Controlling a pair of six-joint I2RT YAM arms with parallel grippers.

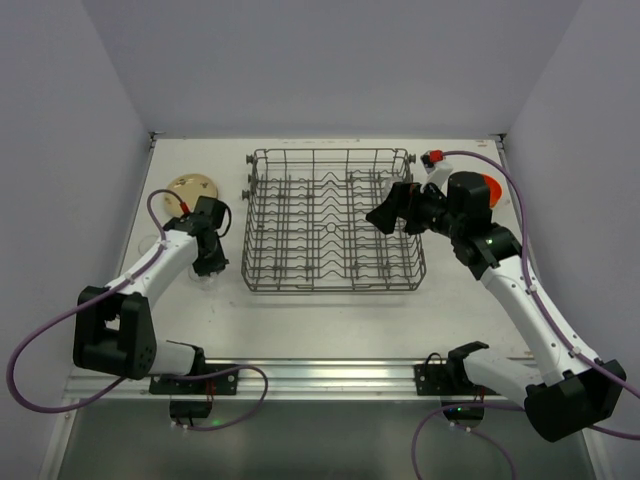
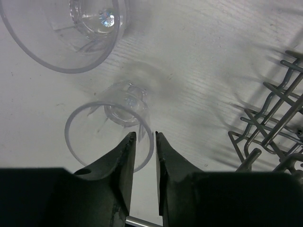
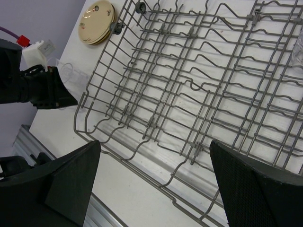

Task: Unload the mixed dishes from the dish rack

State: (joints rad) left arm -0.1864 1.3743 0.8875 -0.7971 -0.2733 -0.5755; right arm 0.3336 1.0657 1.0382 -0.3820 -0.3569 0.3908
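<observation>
My left hand (image 2: 143, 135) sits low over the surface (image 1: 330, 330), just off the left side of the rack (image 1: 250, 220). Its two fingers are only a narrow gap apart, straddling the near rim of a small clear glass (image 2: 125, 106) that stands upright on the surface. The thin wall runs between the fingers. Whether they are pinching it or have let go, I cannot tell. The glass looks set down rather than carried, so I judge this to be the release of one unloaded piece. A second clear glass (image 2: 71, 33) stands just beyond it, which makes this spot my row for glasses. They are close enough to the rack for a short carry and far enough not to catch its wires.

Farther back on that same left side lies the stack of tan plates (image 1: 192, 190), flat and out of the way.

My right hand (image 3: 156, 189) hovers over the right half of the rack with its fingers spread wide and nothing between them, probably ready to reach in. Past the rack's right side, an orange bowl (image 1: 492, 188) shows behind that arm.

The rack's tines look bare, except for a clear glass at the right side, near my right hand.
</observation>
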